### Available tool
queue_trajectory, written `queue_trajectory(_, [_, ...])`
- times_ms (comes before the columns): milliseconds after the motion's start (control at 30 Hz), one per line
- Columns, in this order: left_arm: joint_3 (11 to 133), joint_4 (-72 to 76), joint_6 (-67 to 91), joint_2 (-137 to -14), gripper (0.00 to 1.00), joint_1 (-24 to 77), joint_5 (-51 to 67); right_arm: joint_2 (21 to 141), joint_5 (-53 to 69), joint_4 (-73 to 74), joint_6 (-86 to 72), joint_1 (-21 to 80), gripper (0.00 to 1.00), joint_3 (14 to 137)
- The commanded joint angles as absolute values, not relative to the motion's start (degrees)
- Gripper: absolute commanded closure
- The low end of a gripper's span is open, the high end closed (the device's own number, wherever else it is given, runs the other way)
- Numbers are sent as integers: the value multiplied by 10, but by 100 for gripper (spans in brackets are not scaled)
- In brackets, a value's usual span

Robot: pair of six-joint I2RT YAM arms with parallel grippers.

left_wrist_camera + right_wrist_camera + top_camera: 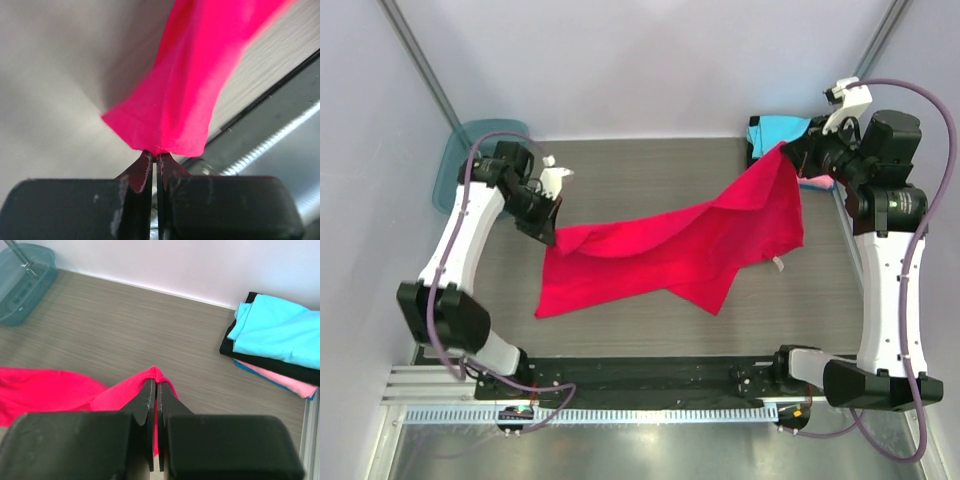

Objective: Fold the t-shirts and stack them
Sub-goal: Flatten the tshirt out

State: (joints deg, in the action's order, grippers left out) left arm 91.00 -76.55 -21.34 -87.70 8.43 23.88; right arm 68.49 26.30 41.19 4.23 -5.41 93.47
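Observation:
A large bright red t-shirt (680, 245) hangs stretched between both arms above the table, sagging in the middle. My left gripper (548, 235) is shut on its left corner; in the left wrist view the red cloth (185, 95) bunches right at my closed fingertips (155, 156). My right gripper (788, 150) is shut on the shirt's upper right corner, and the red cloth (127, 390) is pinched between the tips (156, 383). A stack of folded t-shirts (280, 340), cyan over black over pink, lies at the back right (775, 132).
A translucent teal bin (470, 150) stands at the back left corner, also seen in the right wrist view (22, 280). Grey walls close in the table on three sides. A black rail with a cable track (620, 410) runs along the near edge.

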Motion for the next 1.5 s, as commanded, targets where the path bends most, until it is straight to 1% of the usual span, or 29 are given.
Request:
queue_trajectory(0, [918, -779, -153, -975, 100, 29, 287, 708, 266, 347, 25, -55, 99, 931])
queue_trajectory(33, [962, -767, -128, -1003, 100, 26, 314, 718, 266, 345, 25, -55, 99, 938])
queue_trajectory(67, [1075, -772, -130, -1018, 100, 23, 347, 726, 258, 345, 26, -55, 99, 959])
queue_trajectory(133, [1169, -781, -141, -1046, 100, 24, 367, 749, 251, 346, 37, -55, 99, 983])
queue_trajectory(200, [1250, -727, -134, -1054, 100, 18, 349, 776, 238, 346, 42, -55, 99, 1012])
queue_trajectory(233, [1260, -694, -109, -1059, 100, 11, 302, 784, 235, 347, 40, -55, 99, 1019])
queue_trajectory(267, [1295, -688, -59, -1098, 100, 9, 254, 794, 234, 346, 40, -55, 99, 1026])
queue_trajectory(300, [1309, -718, -75, -1136, 100, 16, 224, 806, 236, 346, 33, -55, 99, 1026])
queue_trajectory(333, [1304, -809, -102, -1167, 100, 21, 213, 809, 240, 347, 29, -55, 99, 1026])
queue_trajectory(367, [1277, -846, -135, -1190, 100, 25, 241, 813, 243, 346, 29, -55, 99, 1022])
queue_trajectory(400, [1186, -870, -161, -1189, 100, 25, 263, 812, 247, 347, 29, -55, 99, 1020])
queue_trajectory(433, [1160, -935, -190, -1190, 100, 32, 285, 809, 244, 350, 33, -55, 99, 1012])
queue_trajectory(533, [1056, -952, -258, -1138, 100, 45, 282, 799, 242, 354, 40, -55, 99, 991])
queue_trajectory(600, [1035, -954, -306, -1107, 100, 72, 219, 791, 249, 356, 40, -55, 99, 973])
queue_trajectory(667, [1055, -954, -332, -1096, 100, 98, 197, 784, 265, 354, 35, -55, 99, 972])
queue_trajectory(733, [1139, -954, -343, -1090, 100, 90, 251, 785, 279, 352, 33, -55, 99, 1003])
queue_trajectory(767, [1255, -953, -351, -1092, 100, 82, 283, 792, 282, 350, 29, -55, 99, 1018])
queue_trajectory(800, [1310, -921, -284, -1100, 100, 70, 333, 798, 278, 346, 28, -55, 99, 1031])
queue_trajectory(833, [1356, -893, -233, -1151, 100, 48, 332, 803, 272, 345, 26, -55, 99, 1043])
queue_trajectory(867, [1449, -885, -190, -1191, 100, 42, 324, 812, 262, 343, 24, -55, 99, 1055])
queue_trajectory(900, [1482, -916, -167, -1235, 100, 39, 312, 831, 251, 343, 24, -55, 99, 1058])
queue_trajectory(933, [1483, -931, -153, -1310, 100, 42, 268, 841, 247, 344, 23, -55, 99, 1061])
queue_trajectory(967, [1439, -939, -170, -1327, 100, 49, 234, 851, 245, 345, 24, -56, 99, 1060])
queue_trajectory(1000, [1347, -953, -184, -1345, 100, 57, 219, 863, 249, 346, 27, -55, 99, 1060])
queue_trajectory(1100, [1159, -935, -251, -1296, 100, 69, 260, 870, 264, 357, 30, -55, 99, 1056])
queue_trajectory(1167, [1106, -913, -272, -1232, 100, 80, 270, 866, 268, 357, 32, -55, 99, 1046])
queue_trajectory(1200, [1090, -918, -282, -1217, 100, 85, 268, 865, 272, 357, 32, -55, 99, 1042])
queue_trajectory(1333, [1115, -952, -321, -1177, 100, 89, 263, 856, 285, 353, 29, -55, 99, 1032])
queue_trajectory(1467, [1172, -953, -329, -1149, 100, 84, 241, 845, 287, 354, 30, -55, 99, 1045])
